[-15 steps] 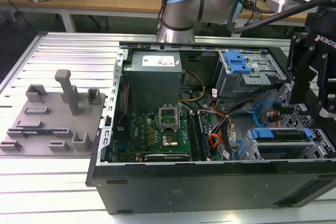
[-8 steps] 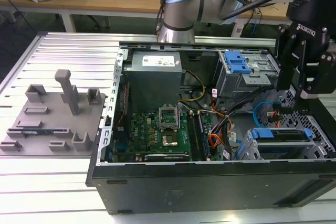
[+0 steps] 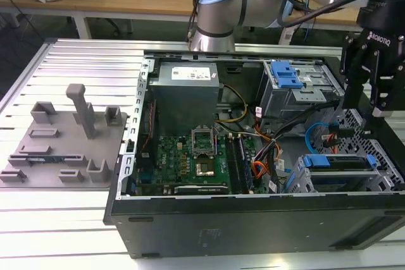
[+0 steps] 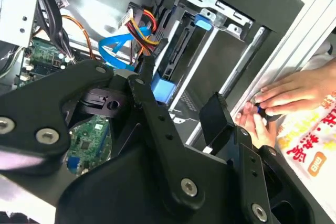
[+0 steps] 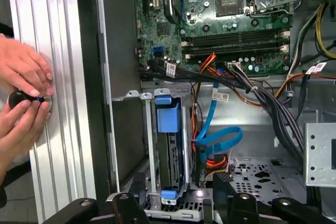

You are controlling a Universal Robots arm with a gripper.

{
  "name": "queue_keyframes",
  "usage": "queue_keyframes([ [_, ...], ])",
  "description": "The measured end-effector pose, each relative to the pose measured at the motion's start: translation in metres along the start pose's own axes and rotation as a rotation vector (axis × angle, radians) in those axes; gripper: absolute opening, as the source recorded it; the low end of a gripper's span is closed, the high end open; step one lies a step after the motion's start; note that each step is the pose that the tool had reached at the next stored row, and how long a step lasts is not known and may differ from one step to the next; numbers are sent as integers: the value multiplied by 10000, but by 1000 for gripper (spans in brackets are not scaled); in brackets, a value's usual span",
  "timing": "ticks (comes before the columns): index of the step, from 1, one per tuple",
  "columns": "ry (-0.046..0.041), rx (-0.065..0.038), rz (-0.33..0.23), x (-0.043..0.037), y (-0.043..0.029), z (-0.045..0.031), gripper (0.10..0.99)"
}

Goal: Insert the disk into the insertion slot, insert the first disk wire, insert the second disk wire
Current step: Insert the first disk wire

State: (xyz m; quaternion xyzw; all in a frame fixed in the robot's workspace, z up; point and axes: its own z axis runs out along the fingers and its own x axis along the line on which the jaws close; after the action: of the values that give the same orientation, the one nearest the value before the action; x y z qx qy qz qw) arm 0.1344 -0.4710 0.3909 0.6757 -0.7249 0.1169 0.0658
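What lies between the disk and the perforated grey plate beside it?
In the first wrist view, a looped blue flat cable and red-orange wires lie between the disk and the perforated plate.

**Little print to read around the open case**

White lettering runs across the black body of the gripper [image 3: 366, 99], above its fingers. Well away from it, across the case, the grey power supply [image 3: 186, 96] carries a white label [image 3: 188, 73] with print too small to read. Beyond the case's edge, a person's white shirt [image 4: 310, 145] shows red characters.
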Motion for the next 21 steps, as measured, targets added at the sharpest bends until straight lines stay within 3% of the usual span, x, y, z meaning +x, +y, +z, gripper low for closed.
queue_keyframes([
  [4, 72, -10, 53, -124, -13, 55, 620],
  [9, 293, 3, 61, -249, -15, 104, 620],
  [12, 378, 4, 74, -270, -14, 149, 604],
  [13, 393, 5, 74, -276, -13, 171, 533],
  [18, 488, 7, 67, -305, -67, 255, 533],
  [21, 650, 18, 58, -331, -70, 280, 533],
])
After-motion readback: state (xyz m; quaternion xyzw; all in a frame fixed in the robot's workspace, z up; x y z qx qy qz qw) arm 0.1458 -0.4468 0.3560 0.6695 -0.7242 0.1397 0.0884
